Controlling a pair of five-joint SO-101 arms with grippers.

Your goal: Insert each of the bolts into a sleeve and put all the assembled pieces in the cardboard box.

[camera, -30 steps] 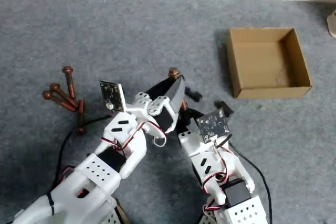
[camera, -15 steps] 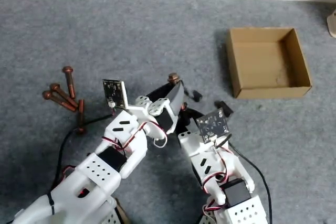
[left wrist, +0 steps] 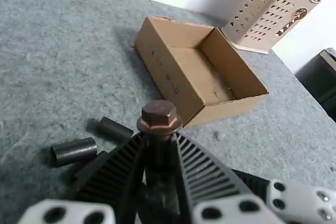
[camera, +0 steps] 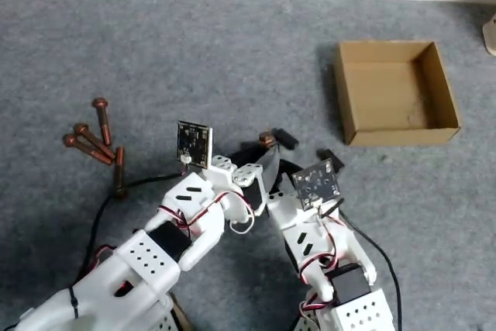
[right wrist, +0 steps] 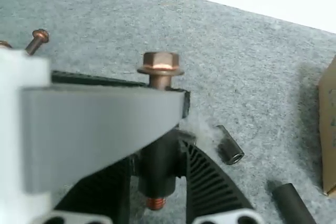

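The two arms met near the middle of the grey bench (camera: 194,44); the left claw (left wrist: 159,139) was pressed together on the shaft of a copper-coloured bolt (left wrist: 159,118), just under its hexagonal head, and the head stood up free above the ribbed fingers (left wrist: 202,174); the right claw (right wrist: 157,156) was pinching a black sleeve (right wrist: 157,174) from both sides, and this same bolt passed through the sleeve, so that its threaded tip came out a little at the far end; the sleeve was upright between the right fingers, and a finger of the left claw crossed just in front of it; in the high view this meeting place was crowded by both wrists, but the bolt and sleeve were held above the bench and not resting on it; two loose sleeves (left wrist: 73,151) lay flat on the bench just beside the claws, on the side toward the cardboard box (camera: 395,91); the box stood open and well apart from the arms; four loose bolts (camera: 93,139) lay together on the bench on the other side, far from the box; a pale wooden holder (left wrist: 273,9) with cut-out holes stood behind the box.
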